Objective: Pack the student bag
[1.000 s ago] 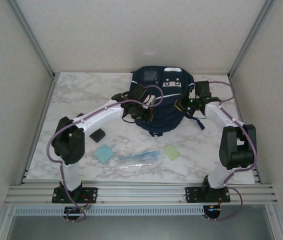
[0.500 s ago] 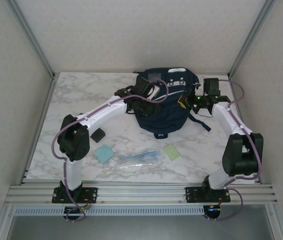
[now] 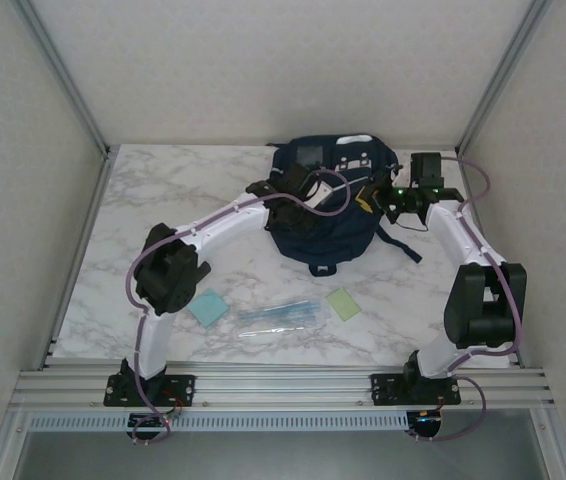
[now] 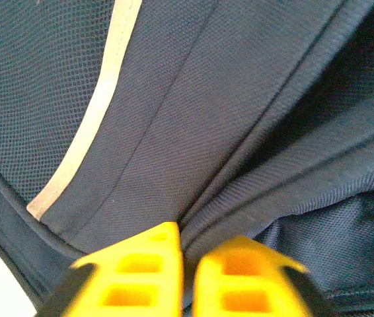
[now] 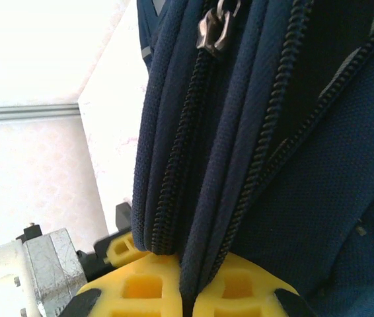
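**Both pincers closed on the student bag, arms moved since one second ago**

Compared with one second before, the left arm (image 3: 218,222) has brought its elbow nearer to the student bag (image 3: 338,228), and its wrist now lies a little farther up on the left half of the bag; the right arm (image 3: 453,235) is stretched more, with its wrist carried toward the rear right corner of the bag; the bag itself seems spread a little wider and shifted slightly to the right.

The bag lies flat on the rear middle part of the marble tabletop (image 3: 163,190), patches facing up; its long axis runs from the back wall toward the arm bases; the end with the grey square patch (image 3: 310,153) points to the back wall, and a small black loop (image 3: 320,268) is at the near end; black straps (image 3: 403,245) trail from its right side.

The left pincer (image 4: 188,238) is closed, its yellow fingers (image 4: 147,264) almost touching, with a fold of the navy fabric pinched between them, beside the white stripe (image 4: 88,132); the right pincer (image 5: 186,264) is also closed, gripping the zippered edge of the bag, below the zipper slider (image 5: 212,30).

On the near side of the bag, well apart from it, lie a light blue square (image 3: 208,307), a clear packet of pens (image 3: 278,315) and a green square (image 3: 343,303).
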`<action>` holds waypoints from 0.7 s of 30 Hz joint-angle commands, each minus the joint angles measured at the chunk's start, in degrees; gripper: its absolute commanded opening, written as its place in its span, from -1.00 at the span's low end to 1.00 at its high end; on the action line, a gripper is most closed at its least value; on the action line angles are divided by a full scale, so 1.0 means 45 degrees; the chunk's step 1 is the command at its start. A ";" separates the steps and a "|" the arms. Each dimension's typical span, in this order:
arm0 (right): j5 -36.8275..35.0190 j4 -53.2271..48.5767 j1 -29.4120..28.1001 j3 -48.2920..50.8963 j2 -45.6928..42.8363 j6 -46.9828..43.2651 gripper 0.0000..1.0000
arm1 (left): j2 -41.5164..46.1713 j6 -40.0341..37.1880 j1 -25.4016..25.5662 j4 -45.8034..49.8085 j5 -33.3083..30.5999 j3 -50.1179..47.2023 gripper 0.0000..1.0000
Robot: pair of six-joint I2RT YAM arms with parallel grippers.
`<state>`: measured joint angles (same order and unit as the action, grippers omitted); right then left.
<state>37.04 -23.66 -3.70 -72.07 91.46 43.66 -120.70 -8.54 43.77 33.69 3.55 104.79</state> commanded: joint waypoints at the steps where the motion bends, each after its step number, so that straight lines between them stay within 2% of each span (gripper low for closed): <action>1: 0.0462 -0.0443 0.0123 -0.1027 -0.0345 -0.1055 -1.00 | -0.0267 0.0246 -0.0640 -0.0285 -0.0265 0.0864 -1.00; 5: -0.0071 -0.0817 0.0242 -0.1159 -0.0152 -0.1297 -0.99 | -0.0073 0.0434 -0.0637 0.0153 0.0619 0.1186 -1.00; 6: -0.0137 -0.0850 0.0240 -0.1158 -0.0168 -0.1269 -0.84 | -0.0049 0.0577 -0.0631 0.0266 0.0821 0.1252 -1.00; 8: -0.0369 -0.1009 0.0247 -0.1080 -0.0343 -0.0998 -0.08 | -0.0052 0.1087 -0.0569 0.0679 0.1110 0.1661 -1.00; 9: -0.0360 -0.1002 0.0239 -0.1007 -0.0513 -0.0872 0.23 | -0.0140 0.1362 -0.0570 0.0986 0.1239 0.2035 -1.00; 10: -0.0359 -0.0983 0.0248 -0.0879 -0.0755 -0.0713 0.74 | -0.0299 0.1713 -0.0538 0.1412 0.1388 0.2486 -1.00; 11: -0.0327 -0.0940 0.0238 -0.0693 -0.1018 -0.0529 0.91 | -0.0485 0.2029 -0.0510 0.1796 0.1498 0.2945 -1.00; 17: -0.0046 -0.0041 -0.0048 0.0918 -0.2440 0.0855 0.92 | -0.1497 0.3342 0.0106 0.2776 0.1783 0.4898 -1.00; 21: -0.0701 0.0831 -0.0453 0.1820 -0.2755 0.1699 0.88 | -0.1896 0.4081 0.0521 0.3030 0.2001 0.5646 -1.00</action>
<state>35.66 -23.18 -4.56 -66.50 79.15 47.35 -129.14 3.81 44.53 47.27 9.50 125.97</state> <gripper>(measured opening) 0.942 0.040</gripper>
